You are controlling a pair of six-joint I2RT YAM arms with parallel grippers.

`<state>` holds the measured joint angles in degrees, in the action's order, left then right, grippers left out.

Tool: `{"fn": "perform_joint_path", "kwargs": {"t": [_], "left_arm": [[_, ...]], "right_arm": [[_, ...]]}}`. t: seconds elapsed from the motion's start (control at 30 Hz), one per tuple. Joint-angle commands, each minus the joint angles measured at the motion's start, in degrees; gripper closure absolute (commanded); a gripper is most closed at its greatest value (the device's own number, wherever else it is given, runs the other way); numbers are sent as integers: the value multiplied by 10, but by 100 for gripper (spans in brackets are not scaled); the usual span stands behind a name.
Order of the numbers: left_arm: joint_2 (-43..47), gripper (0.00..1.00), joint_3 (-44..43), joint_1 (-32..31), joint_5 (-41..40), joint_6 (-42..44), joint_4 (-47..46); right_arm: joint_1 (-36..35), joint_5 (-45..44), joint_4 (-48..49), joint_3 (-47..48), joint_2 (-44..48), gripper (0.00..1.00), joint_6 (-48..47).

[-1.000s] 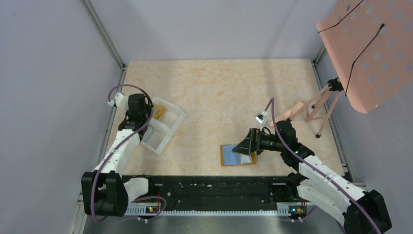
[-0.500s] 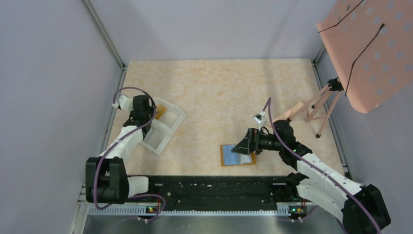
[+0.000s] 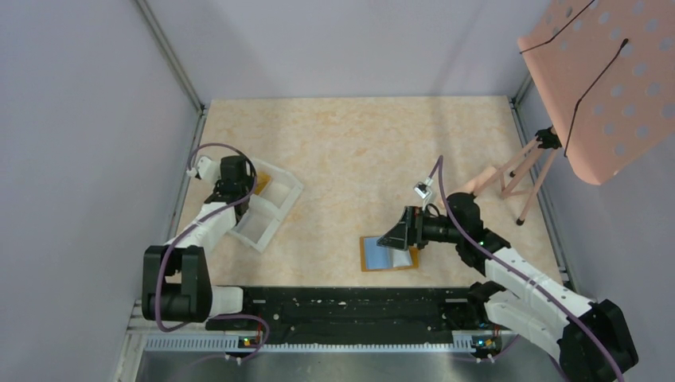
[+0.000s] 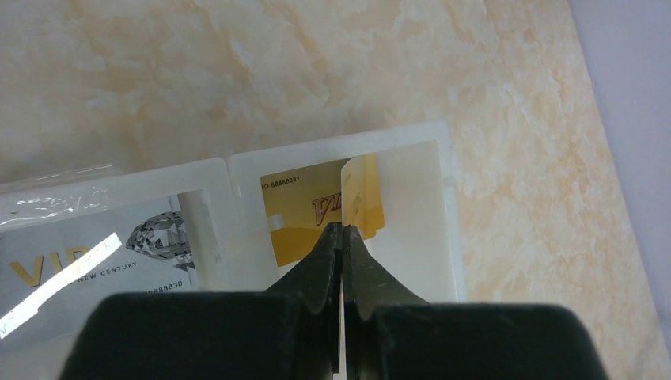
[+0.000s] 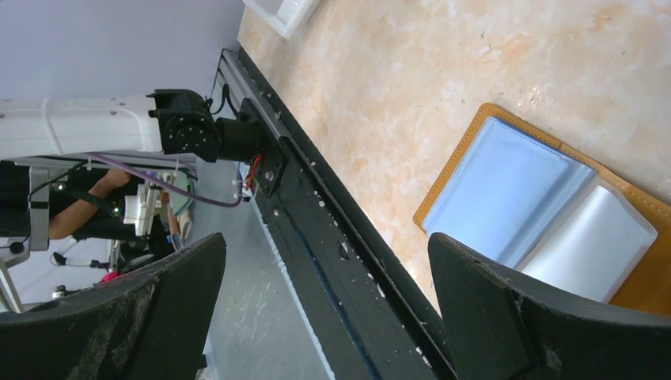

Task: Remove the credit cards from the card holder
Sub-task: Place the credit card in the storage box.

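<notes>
robot lab test cell, not a home or shop. plain lilac-grey walls box the space in, held by bare metal frame posts. one marble-look tabletop with a black mounting rail along its near edge, left arm and right arm bolted there. loose purple cables, small lit circuit boards. pink perforated panel on a tripod at the right. right wrist view shows a person's forearm among wires and gear beyond the table.
</notes>
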<state>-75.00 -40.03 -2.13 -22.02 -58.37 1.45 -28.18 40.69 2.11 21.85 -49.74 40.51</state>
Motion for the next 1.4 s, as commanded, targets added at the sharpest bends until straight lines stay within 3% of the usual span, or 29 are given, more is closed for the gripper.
{"fn": "perform_joint_path", "kwargs": {"t": [0.0,0.3,0.47,1.37], "left_arm": [[-12,100,-8,3,-14,5,-17],[-26,100,-13,3,-13,5,5],[-41,91,-25,2,-12,4,21],[-42,63,-65,2,-26,-4,76]], "right_arm": [[5,9,16,29,-3,1,-14],[5,13,9,32,-18,1,-29],[5,6,10,30,-20,1,-36],[10,16,10,42,-35,1,-35]]}}
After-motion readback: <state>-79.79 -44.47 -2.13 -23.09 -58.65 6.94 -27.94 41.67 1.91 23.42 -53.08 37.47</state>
